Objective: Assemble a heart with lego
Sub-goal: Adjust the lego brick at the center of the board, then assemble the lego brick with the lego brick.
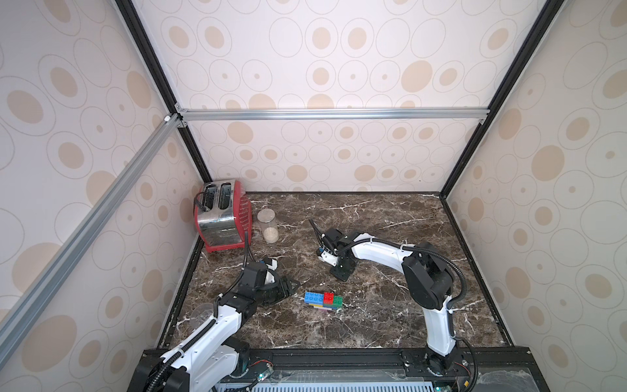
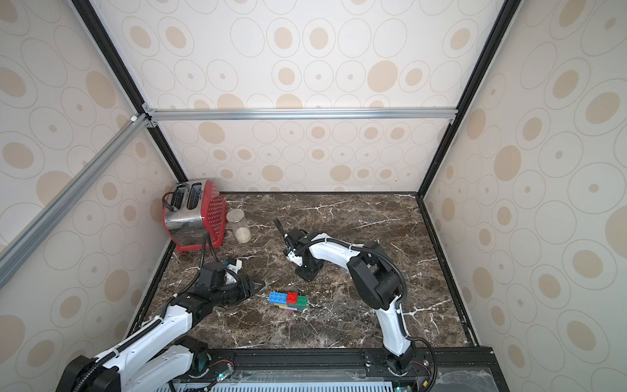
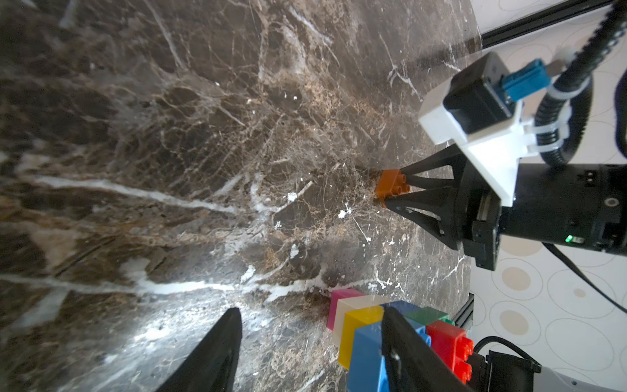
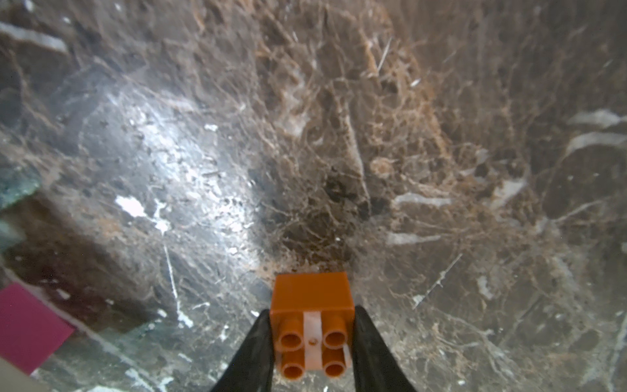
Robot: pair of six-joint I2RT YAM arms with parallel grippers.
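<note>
The right gripper [image 4: 314, 317] is closed on 1 orange brick [image 4: 312, 292], pinching its 2 side faces, with the 4 studs facing back toward the wrist. The brick sits low at the desk [image 1: 373, 322] surface, about mid-desk; whether it rests on the surface or hangs just clear I cannot tell, and in both top views the gripper hides it.

The heart [image 1: 324, 300] lies nearer the front edge than this gripper and slightly toward the left edge, near but not touching it. Its long axis runs parallel to the front edge: 2 blue bricks, 1 red and 1 green form the wide row, with yellow, white and pink stepped below.

The left gripper [image 1: 292, 288] is the nearer of the 2, just beside the heart's blue end, its jaws about half apart and empty; contact with the bricks cannot be confirmed.

My judgement: the coming move carries the orange brick forward and leftward, then aligns it with the wide row.
</note>
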